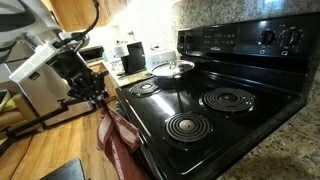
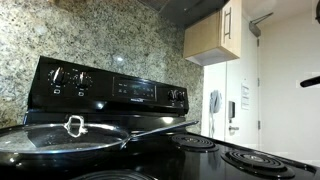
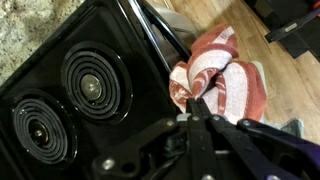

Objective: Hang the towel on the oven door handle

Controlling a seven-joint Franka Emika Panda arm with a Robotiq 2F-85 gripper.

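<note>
Exterior view, fingers: gripper (image 1: 97, 97) closed, centre left, tips at the top of the towel (image 1: 115, 135)
Exterior view, arm: comes in from the upper left, wrist angled down toward the stove (image 1: 215, 110) front
Exterior view, towel: hangs bunched at the stove's front edge, lower centre
Exterior view, writing: control panel (image 2: 110, 85) print too small to read
Wrist view, fingers: pressed together at lower centre, tips touching a towel fold; cannot tell if cloth is pinched
Wrist view, towel: centre right, bunched against the oven door handle (image 3: 168, 30)
</note>
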